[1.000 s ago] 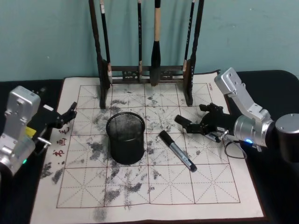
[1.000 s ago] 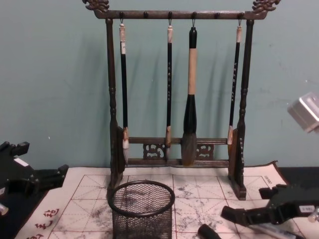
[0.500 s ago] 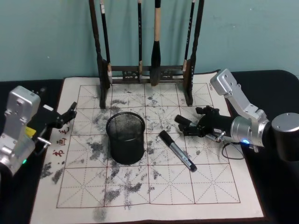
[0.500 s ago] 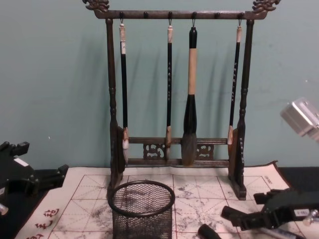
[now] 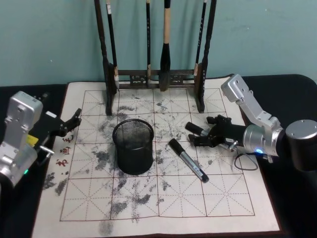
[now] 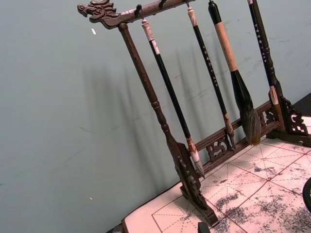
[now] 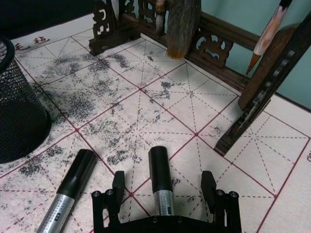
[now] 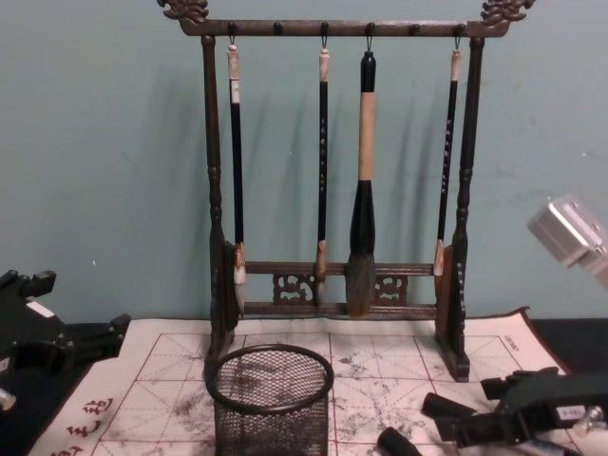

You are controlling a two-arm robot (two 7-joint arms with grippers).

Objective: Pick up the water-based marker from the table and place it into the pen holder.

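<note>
Straddling what seems a marker [image 7: 161, 187]: right gripper [image 5: 194, 134], fingers [image 7: 118, 187] apart; left gripper [image 5: 73, 119] idle.

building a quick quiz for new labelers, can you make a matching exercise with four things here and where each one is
Things
1. pen holder
2. water-based marker
3. right gripper
4. left gripper

Places
A. at the calligraphy mat's left edge
B. low over the mat's right side, open
C. upright on the mat, in front of the brush rack
D. flat on the mat, just right of the pen holder

Pairs: 1-C, 2-D, 3-B, 4-A
</note>
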